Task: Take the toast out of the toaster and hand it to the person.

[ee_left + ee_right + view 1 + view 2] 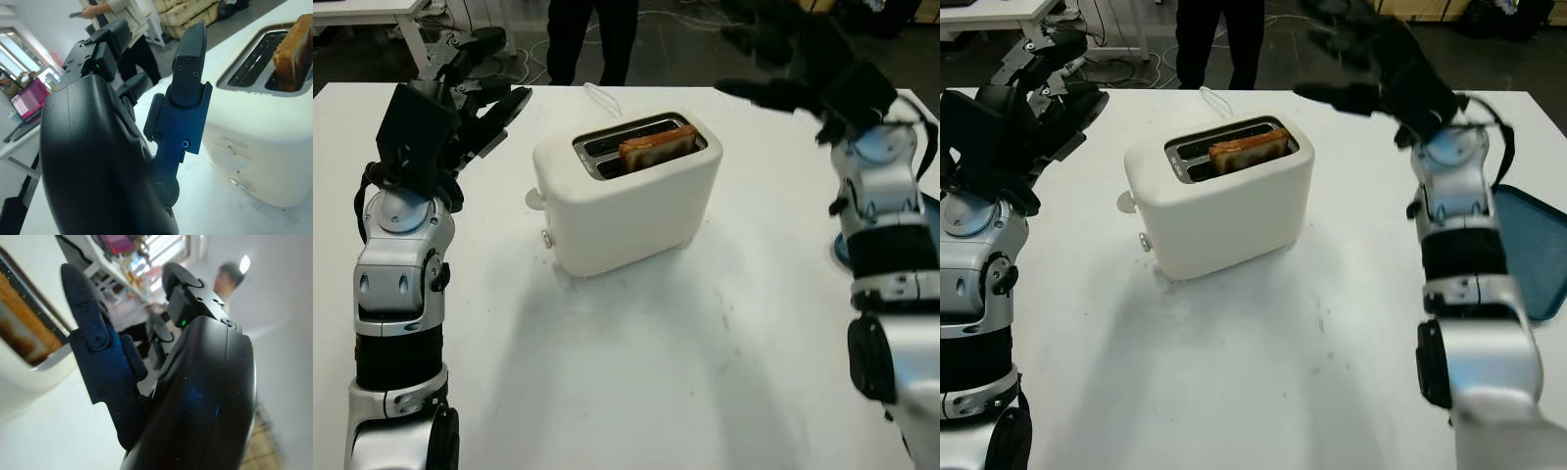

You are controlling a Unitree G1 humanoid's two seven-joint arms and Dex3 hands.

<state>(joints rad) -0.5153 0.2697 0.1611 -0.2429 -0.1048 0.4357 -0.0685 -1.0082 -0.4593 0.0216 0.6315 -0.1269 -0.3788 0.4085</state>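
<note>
Toast (657, 147), browned and rectangular, stands in glossy white toaster (631, 211)

Browned toast (657, 147) sticks up out of the near slot of the white toaster (626, 191), at its right end, tilted a bit.

Head pair above, wrist cameras close in.
Both eyes look down at the worktop (636, 372); each wrist view shares the toaster (264, 142).
</note>
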